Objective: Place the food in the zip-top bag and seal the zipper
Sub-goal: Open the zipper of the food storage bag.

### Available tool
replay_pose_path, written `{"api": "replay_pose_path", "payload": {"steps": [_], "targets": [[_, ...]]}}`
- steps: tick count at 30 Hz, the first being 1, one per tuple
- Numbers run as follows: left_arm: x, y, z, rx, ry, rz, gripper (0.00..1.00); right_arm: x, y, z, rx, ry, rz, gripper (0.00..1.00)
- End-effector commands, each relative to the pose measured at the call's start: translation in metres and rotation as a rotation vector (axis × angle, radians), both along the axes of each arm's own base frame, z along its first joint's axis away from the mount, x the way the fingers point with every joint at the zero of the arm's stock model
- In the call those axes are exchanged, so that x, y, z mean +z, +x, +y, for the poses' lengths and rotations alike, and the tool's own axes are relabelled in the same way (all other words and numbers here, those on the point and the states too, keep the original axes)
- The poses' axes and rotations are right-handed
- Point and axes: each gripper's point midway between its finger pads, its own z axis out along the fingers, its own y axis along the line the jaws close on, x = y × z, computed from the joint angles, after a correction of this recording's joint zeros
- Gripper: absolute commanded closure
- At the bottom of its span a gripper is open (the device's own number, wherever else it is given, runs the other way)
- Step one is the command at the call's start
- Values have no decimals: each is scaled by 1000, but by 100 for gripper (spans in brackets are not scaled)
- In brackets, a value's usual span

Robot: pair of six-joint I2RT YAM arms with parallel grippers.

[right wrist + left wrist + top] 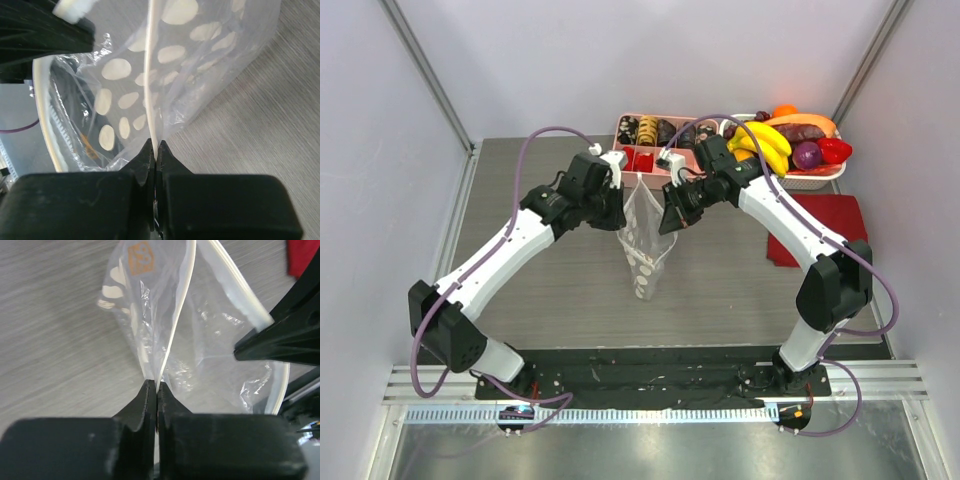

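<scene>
Hanging mouth-up, seemingly vertical: zip-top bag (645, 245), zipper (173, 325) clenched by left tool (156, 388), right tool (155, 148).

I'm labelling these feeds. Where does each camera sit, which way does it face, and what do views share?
Top external: above and behind the bases, looking down on the table; both arms show, left gripper and right gripper pinching the zip-top bag.
Left wrist: on the left arm, looking along its shut fingers at the bag's zipper edge.
Right wrist: on the right arm, facing the dotted bag past its own shut fingers.
Shared: the bag in all; each wrist view catches the other gripper.
</scene>
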Motion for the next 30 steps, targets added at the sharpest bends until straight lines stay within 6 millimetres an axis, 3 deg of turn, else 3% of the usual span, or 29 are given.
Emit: {"api": "replay_pose_path", "payload": {"steps": [1, 2, 3, 5, 6, 8, 9, 12, 16, 20, 23, 28, 29, 30], "targets": [[17, 8, 10, 26, 24, -59, 100, 7, 11, -12, -24, -38, -88, 98], [16, 7, 11, 33, 22, -52, 100, 8, 17, -17, -46, -49, -98, 93], [15, 7, 11, 35, 21, -44, 100, 17, 25, -19, -59, -40, -124, 76], [13, 6, 8, 32, 14, -25, 100, 32, 41, -32, -104, -31, -163, 53], [12, 5, 6, 24, 8, -17, 100, 48, 52, -37, -126, -20, -208, 30], [12, 8, 3, 20, 10, -7, 100, 63, 75, -57, -160, -35, -286, 14], [11, 8, 3, 15, 15, -3, 100, 85, 85, -67, -175, -53, -350, 7], [8, 11, 0, 11, 29, 13, 100, 109, 122, -109, -191, -192, -539, 5], [7, 13, -3, 5, 23, 25, 100, 119, 165, -174, -247, -445, -704, 4], [9, 16, -6, 4, 22, 25, 100, 120, 197, -224, -230, -723, -829, 2], [6, 16, -6, 6, 28, 33, 100, 117, 217, -246, -238, -867, -866, 0], [4, 15, -8, 0, 21, 46, 100, 114, 246, -255, -210, -933, -907, 2], [4, 15, -9, -1, 20, 46, 100, 103, 255, -260, -211, -934, -888, 3], [4, 16, -8, 1, 21, 46, 100, 109, 260, -258, -216, -906, -909, 4]]}}
